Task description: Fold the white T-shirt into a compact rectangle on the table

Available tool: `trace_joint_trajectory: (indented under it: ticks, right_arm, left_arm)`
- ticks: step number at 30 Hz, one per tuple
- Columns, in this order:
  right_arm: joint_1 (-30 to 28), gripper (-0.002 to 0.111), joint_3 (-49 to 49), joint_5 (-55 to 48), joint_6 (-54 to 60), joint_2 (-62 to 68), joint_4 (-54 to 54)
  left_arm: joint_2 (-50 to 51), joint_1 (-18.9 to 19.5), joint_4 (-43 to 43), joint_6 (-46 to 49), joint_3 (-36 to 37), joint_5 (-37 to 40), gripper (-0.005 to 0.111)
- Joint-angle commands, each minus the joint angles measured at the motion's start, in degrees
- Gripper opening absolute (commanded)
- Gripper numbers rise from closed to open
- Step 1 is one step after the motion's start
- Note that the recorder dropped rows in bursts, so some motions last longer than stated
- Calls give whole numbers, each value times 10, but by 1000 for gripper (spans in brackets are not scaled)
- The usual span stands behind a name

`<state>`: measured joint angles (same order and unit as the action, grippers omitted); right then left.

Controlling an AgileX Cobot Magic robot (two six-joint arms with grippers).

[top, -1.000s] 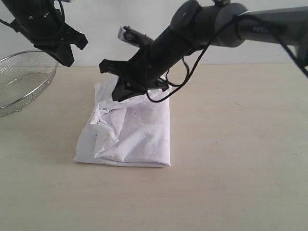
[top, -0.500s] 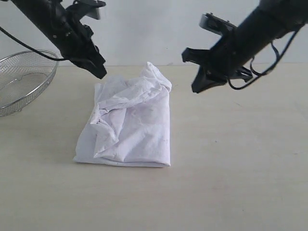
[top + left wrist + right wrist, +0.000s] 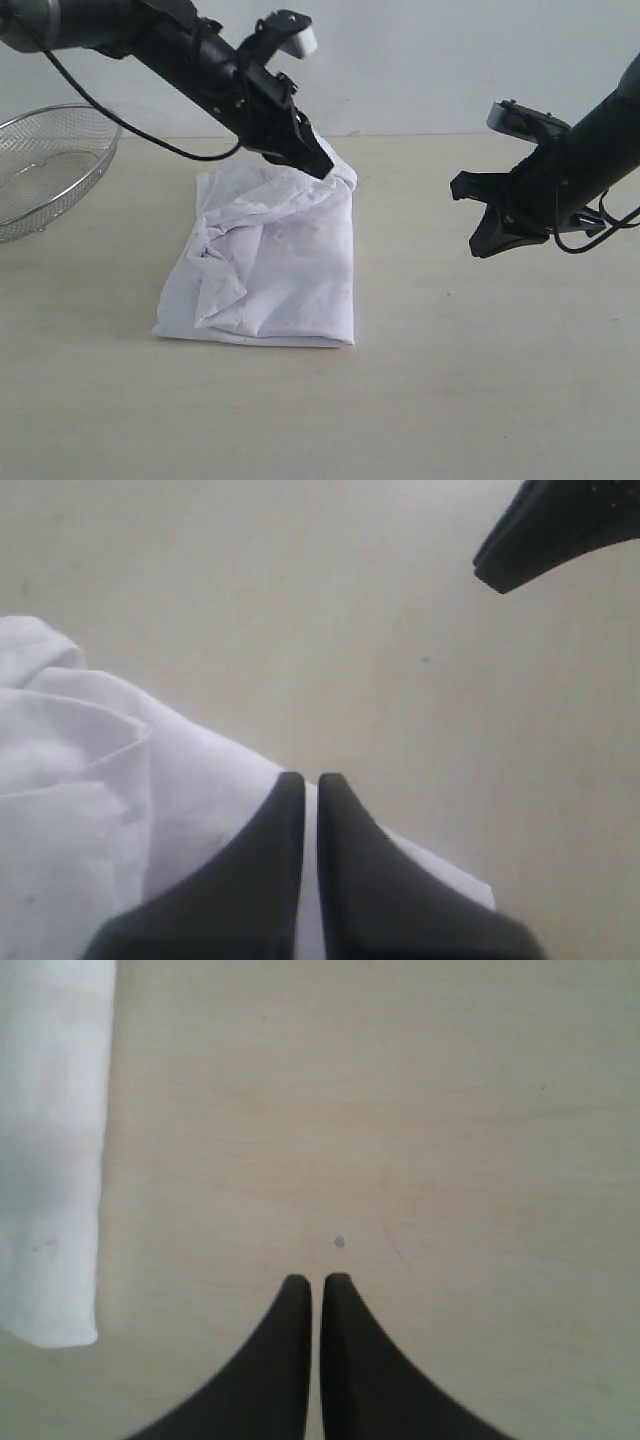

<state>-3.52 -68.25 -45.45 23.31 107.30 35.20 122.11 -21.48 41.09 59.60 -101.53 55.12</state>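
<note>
Hanging closed over T-shirt (image 3: 270, 250): L fingers (image 3: 250, 880)

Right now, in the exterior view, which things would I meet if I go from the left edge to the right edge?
wire-mesh basket → white T-shirt → right gripper

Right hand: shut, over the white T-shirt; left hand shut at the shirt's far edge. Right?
Not quite. The right hand is shut but over bare table, beside the white T-shirt, not over it; the right wrist view shows this. The left hand is shut but hangs above the shirt, not at its far edge.
</note>
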Motion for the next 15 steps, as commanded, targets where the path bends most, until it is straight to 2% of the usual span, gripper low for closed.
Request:
trace_joint_trajectory:
  ticks: [1, 8, 15]
  right_arm:
    - [-4, 0, 2, -1, 7, -9, 7]
    - [-4, 0, 2, -16, 9, -9, 7]
    - [-4, 0, 2, -23, 12, -9, 7]
  left_arm:
    - [43, -21, -17, 8, 3, -37, 5]
    - [87, -22, -38, 6, 3, -107, 5]
    - [102, -21, -105, -18, 3, -178, 5]
